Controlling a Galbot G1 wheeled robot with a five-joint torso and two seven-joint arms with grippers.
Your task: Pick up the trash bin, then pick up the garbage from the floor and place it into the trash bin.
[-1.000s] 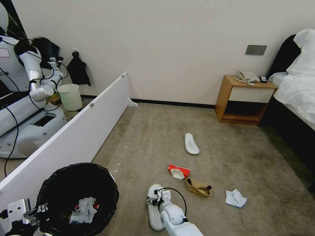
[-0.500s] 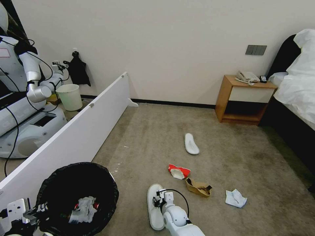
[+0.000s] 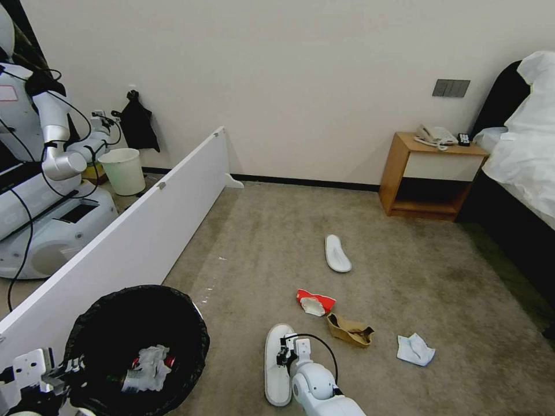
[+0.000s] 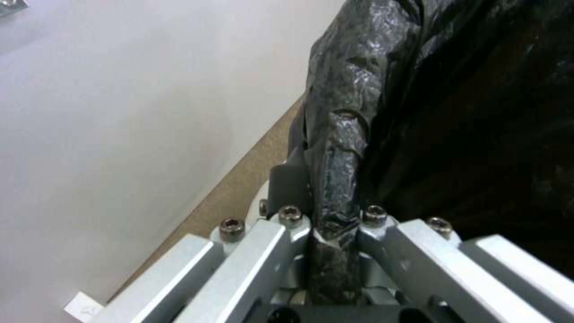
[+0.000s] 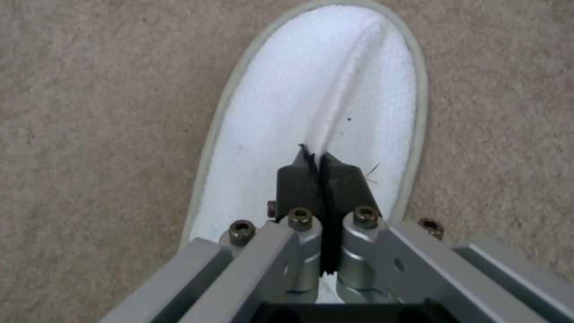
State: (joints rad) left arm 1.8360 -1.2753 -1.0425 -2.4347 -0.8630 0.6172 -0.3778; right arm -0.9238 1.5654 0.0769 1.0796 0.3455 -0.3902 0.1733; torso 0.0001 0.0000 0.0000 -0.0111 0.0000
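Fingers of the right gripper (image 5: pixel 323 168) pinch together over the near slipper (image 5: pixel 317 112), seemingly nipping its fabric to lift it. Left gripper (image 4: pixel 335 224) clamps the trash bin (image 3: pixel 136 341) rim, keeping it ready alongside.

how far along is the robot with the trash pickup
Done: the left gripper grips the trash bin rim, with tissue and a bottle inside. In hand: the right gripper, jaws closed, at the near slipper. Left: far slipper, carton, paper scrap, tissue.

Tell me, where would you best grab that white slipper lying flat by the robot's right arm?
Probably from straight above, at the raised fold running along the upper of the near slipper. The sole lies flat on the carpet, so that ridge is the one part thin fingers can pinch. The right gripper sits there, fingers closed on it.
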